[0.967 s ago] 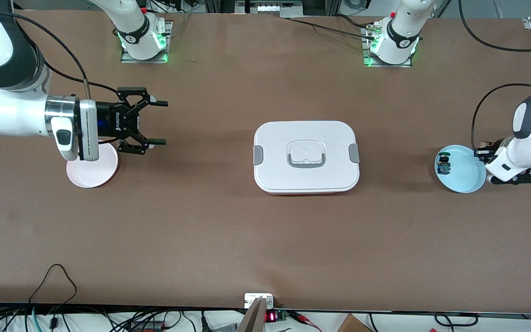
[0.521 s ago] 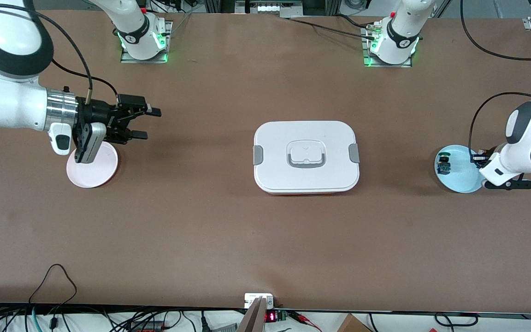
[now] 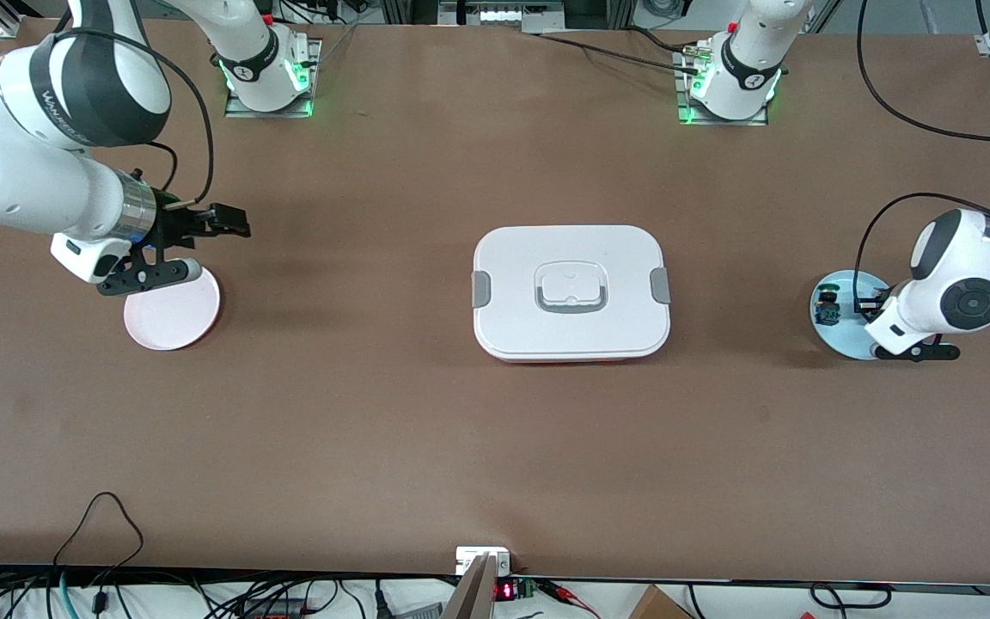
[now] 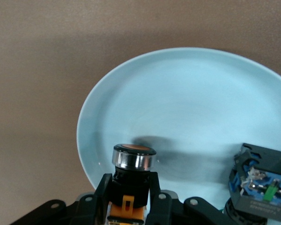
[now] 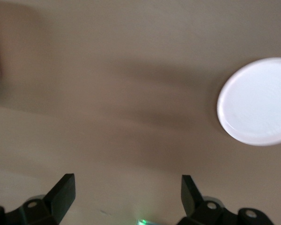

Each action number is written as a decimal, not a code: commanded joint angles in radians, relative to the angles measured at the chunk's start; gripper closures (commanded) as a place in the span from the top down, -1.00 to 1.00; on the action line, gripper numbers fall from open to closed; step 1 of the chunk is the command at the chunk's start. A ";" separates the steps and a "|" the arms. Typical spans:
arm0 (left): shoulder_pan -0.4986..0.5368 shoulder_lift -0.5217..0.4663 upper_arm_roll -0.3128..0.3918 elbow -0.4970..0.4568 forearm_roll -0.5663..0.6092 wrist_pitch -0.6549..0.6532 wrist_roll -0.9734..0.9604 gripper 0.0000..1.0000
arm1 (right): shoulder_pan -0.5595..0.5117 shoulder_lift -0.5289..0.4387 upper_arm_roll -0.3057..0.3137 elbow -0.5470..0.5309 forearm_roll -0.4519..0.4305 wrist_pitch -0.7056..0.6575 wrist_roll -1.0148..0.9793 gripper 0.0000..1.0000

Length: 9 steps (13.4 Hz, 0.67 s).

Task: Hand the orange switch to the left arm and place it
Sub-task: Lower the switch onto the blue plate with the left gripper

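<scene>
A: Where is the orange switch (image 4: 129, 192) found?

B: It is seen in the left wrist view, clamped between the black fingers (image 4: 104, 197) of the left gripper (image 4: 129, 206), with its chrome-ringed cap pointing away from the wrist. It is held over the light blue plate (image 3: 843, 337), at the left arm's end of the table.

A: What else is carried by that plate?

B: A small blue-and-green component (image 4: 262, 187) is seen lying on it, near the rim and apart from the held switch. In the front view it (image 3: 827, 308) is found at the edge of the plate toward the box.

A: And the box (image 3: 571, 292)?

B: The white lidded box is set in the middle of the table, its grey clips closed at both ends and its handle folded flat. It is well apart from both arms.

A: How is the right gripper (image 3: 224, 225) placed?

B: It is held above the table beside the white plate (image 3: 172, 315), at the right arm's end. Its fingers (image 5: 64, 189) are spread wide in the right wrist view, and nothing is held between them.
</scene>
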 commanded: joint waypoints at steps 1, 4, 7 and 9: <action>-0.018 0.008 -0.011 0.023 0.029 -0.015 -0.021 0.28 | 0.004 -0.027 0.000 0.034 -0.152 -0.076 0.104 1.00; -0.021 -0.005 -0.030 0.040 0.011 -0.019 -0.008 1.00 | 0.004 -0.058 0.003 0.082 -0.239 -0.099 0.121 1.00; -0.012 -0.038 -0.108 0.093 -0.014 -0.068 -0.007 1.00 | -0.041 -0.055 -0.002 0.149 -0.247 -0.085 0.051 1.00; -0.010 -0.068 -0.208 0.170 -0.058 -0.186 -0.005 1.00 | -0.075 -0.044 0.004 0.189 -0.244 -0.076 0.060 1.00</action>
